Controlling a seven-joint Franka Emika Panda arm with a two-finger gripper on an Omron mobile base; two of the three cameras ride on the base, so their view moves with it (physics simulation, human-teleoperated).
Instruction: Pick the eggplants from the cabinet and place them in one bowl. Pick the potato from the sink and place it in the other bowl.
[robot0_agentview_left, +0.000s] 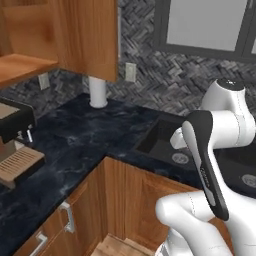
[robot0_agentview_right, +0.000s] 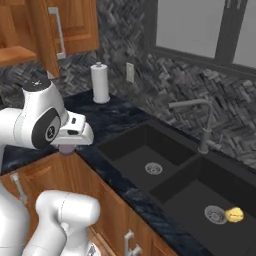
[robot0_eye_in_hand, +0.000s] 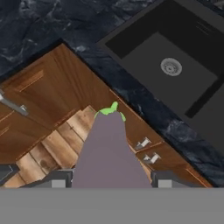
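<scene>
Firmly between end effector (robot0_eye_in_hand: 107, 183) fingers, eggplant (robot0_eye_in_hand: 107, 153), above floor.

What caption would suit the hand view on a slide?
Claw shut on a purplish-grey, green-capped eggplant, above wooden base cabinets and a black sink basin.

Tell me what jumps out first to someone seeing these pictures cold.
The purplish eggplant with its green cap, held in the gripper above the wooden base cabinets, fills the hand view's foreground. Next comes the small yellow potato beside the drain in the right basin of the black sink.
</scene>
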